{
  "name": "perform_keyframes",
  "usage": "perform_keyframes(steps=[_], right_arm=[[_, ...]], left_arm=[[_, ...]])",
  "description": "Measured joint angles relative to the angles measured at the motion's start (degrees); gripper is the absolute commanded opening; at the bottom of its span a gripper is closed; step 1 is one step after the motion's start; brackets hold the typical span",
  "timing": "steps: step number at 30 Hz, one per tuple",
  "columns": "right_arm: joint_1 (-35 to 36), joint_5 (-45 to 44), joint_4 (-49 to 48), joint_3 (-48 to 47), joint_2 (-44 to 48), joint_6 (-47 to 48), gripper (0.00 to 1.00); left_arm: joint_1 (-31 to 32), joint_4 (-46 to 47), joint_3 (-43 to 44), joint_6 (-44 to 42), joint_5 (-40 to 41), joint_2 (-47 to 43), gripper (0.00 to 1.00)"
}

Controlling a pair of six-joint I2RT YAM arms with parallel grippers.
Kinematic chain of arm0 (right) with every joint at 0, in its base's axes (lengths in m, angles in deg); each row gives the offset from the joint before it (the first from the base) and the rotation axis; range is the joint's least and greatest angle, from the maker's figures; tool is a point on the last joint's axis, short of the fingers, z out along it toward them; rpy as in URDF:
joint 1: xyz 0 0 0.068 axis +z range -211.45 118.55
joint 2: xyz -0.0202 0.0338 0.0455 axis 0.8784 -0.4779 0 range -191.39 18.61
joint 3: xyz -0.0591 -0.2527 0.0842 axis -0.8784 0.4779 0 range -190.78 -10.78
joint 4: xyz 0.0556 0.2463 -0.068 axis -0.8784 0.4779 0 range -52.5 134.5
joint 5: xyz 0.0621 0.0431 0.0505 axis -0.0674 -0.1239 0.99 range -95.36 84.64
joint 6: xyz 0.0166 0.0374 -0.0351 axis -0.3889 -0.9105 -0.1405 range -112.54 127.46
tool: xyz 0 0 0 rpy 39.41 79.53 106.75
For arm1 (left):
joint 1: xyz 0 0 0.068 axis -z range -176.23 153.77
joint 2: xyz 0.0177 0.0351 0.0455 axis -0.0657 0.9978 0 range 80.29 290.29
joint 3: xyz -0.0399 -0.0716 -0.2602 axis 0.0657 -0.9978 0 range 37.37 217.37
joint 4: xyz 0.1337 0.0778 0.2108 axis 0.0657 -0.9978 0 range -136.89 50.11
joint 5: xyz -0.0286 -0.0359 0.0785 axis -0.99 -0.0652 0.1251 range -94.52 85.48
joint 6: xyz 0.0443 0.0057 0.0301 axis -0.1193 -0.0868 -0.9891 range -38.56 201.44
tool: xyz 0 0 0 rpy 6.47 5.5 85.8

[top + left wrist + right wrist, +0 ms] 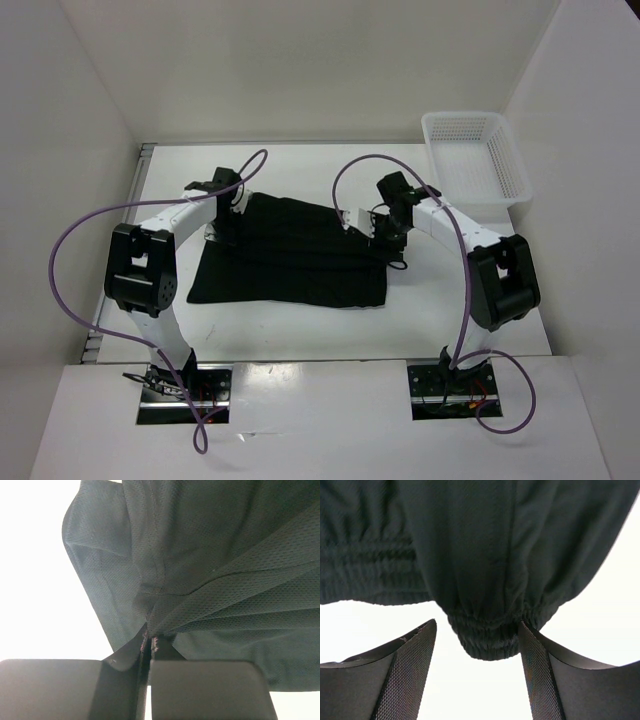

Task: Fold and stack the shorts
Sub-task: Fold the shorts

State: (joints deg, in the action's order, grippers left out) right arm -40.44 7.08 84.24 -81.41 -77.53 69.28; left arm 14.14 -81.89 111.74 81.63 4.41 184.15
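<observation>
L gripper (149,652) clamped on shorts (290,260) edge; R gripper (477,625) spread wide, holding nothing.
Shorts spread mid-worktop (300,335). Risk: R closes on only the waistband (485,640) bulge btwn its jaws, cloth slips, fold goes skewed.

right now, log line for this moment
left end effector: shut on plain black soft-fabric shorts | right end effector: open, straddling elastic waistband

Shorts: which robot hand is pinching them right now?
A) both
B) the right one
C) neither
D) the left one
D: the left gripper is shut on a fold of the shorts, while the right gripper has its fingers apart on either side of the waistband, not squeezing it.
</observation>
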Motion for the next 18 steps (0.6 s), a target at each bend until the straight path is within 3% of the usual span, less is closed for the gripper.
perform_keyframes(steps=[12, 15, 16, 18], right_arm=[[0.0, -1.97, 1.31, 0.52, 0.0, 2.67, 0.71], [0.0, -3.87, -1.68, 1.68, -0.74, 2.8, 0.62], [0.0, -4.37, -2.71, 2.12, -1.14, 2.78, 0.48], [0.0, -5.22, -4.48, 2.91, -2.12, 2.67, 0.3]], left_arm=[[0.0, 0.04, 0.0, 0.0, 0.72, 0.0, 0.0], [0.0, 0.04, 0.0, 0.0, 0.9, 0.0, 0.0], [0.0, 0.04, 0.0, 0.0, 0.92, 0.0, 0.0], [0.0, 0.04, 0.0, 0.0, 1.01, 0.0, 0.0]])
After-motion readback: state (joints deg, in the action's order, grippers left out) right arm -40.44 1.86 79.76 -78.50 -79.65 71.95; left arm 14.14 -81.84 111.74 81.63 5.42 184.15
